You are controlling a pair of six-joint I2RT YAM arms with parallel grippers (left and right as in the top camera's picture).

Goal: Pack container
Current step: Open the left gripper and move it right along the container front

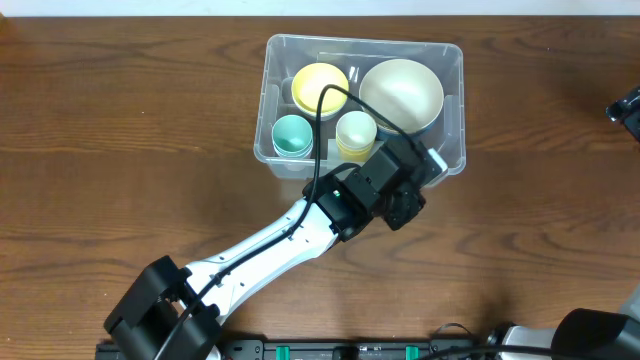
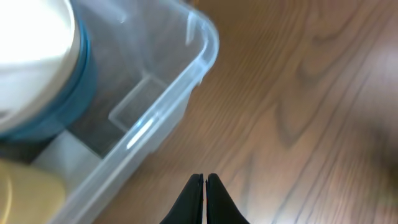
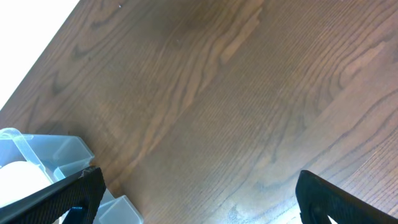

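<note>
The container (image 1: pixel 457 70) is a clear plastic bin at the back middle of the table. Inside it sit a yellow bowl (image 1: pixel 318 87), a large cream bowl (image 1: pixel 401 95), a teal cup (image 1: pixel 292 134) and a pale yellow cup (image 1: pixel 355 131). My left gripper (image 1: pixel 420 175) hovers over the bin's near right corner. In the left wrist view the gripper (image 2: pixel 205 180) is shut and empty, above bare wood just outside the container wall (image 2: pixel 180 93). My right gripper (image 3: pixel 199 193) stands wide open over the table, nothing between its fingers (image 3: pixel 345 199).
The right arm (image 1: pixel 625 103) shows only at the front right corner and the far right edge of the overhead view. The left arm (image 1: pixel 270 245) stretches diagonally from the front left. In the right wrist view the container corner (image 3: pixel 59 149) lies at the lower left. Dark wood table all round.
</note>
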